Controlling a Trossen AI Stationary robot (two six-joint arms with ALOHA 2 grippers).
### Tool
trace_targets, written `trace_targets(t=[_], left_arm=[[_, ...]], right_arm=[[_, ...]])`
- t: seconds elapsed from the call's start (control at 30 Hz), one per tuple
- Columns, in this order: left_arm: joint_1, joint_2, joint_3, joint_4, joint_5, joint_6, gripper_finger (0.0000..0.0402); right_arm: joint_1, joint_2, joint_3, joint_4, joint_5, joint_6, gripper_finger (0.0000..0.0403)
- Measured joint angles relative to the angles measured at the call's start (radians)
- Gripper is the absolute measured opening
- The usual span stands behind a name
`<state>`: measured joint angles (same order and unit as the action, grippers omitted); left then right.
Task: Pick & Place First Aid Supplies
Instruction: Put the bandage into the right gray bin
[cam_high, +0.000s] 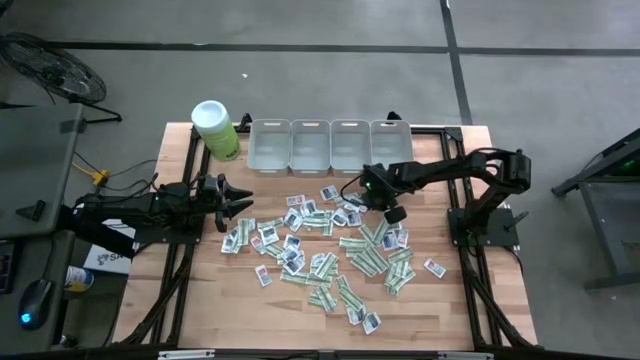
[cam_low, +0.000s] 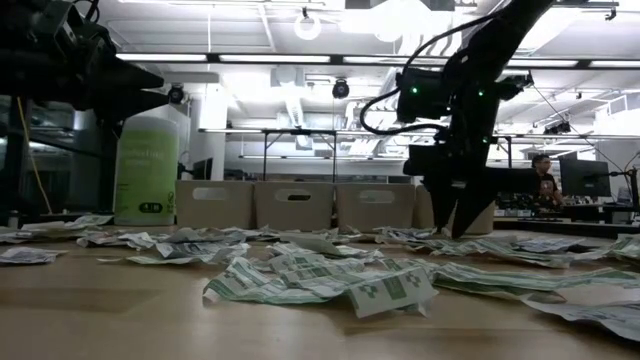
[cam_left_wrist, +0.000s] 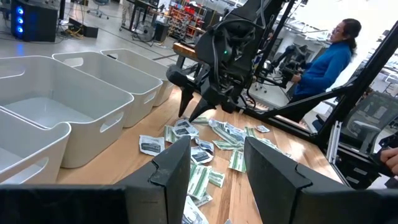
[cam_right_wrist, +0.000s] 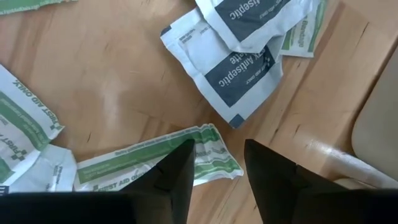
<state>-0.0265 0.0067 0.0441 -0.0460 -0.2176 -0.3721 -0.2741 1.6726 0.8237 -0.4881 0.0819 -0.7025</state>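
The first aid supplies (cam_high: 330, 250) lie scattered flat over the middle of the wooden table: squarish white packets and longer green-and-white strips. My right gripper (cam_high: 393, 213) points down over the pile's far right part, open, its tips close above the table (cam_low: 447, 232). In the right wrist view the end of a green-and-white strip (cam_right_wrist: 208, 152) lies between its fingers, and a white antiseptic packet (cam_right_wrist: 239, 68) lies beyond. My left gripper (cam_high: 228, 200) waits open and level at the table's left, above the pile's edge. My right gripper comes from above with a finger (cam_right_wrist: 177, 180) on either side of the green-and-white strip's end (cam_right_wrist: 211, 149), which lies flat on the table. Whether the fingertips touch it I cannot tell.
Several grey bins (cam_high: 330, 145) stand in a row along the far edge. A lime-green canister (cam_high: 215, 128) with a white lid stands at the far left. Beyond the table a person in blue (cam_left_wrist: 329, 56) stands at some black equipment.
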Motion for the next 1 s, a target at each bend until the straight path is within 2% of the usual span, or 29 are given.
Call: trace_targets(t=[0.2, 0.53, 0.73, 1.0], left_arm=[[0.0, 0.0, 0.0, 0.0, 0.0, 0.0, 0.015], [0.0, 0.0, 0.0, 0.0, 0.0, 0.0, 0.015], [0.0, 0.0, 0.0, 0.0, 0.0, 0.0, 0.015], [0.0, 0.0, 0.0, 0.0, 0.001, 0.0, 0.015]], right_arm=[[0.0, -0.006, -0.002, -0.012, -0.018, 0.014, 0.0104], [0.0, -0.012, -0.003, -0.019, -0.028, 0.074, 0.0009], [0.0, -0.073, -0.003, -0.085, 0.03, 0.188, 0.0009], [0.0, -0.191, 0.116, -0.298, 0.097, 0.36, 0.0003]])
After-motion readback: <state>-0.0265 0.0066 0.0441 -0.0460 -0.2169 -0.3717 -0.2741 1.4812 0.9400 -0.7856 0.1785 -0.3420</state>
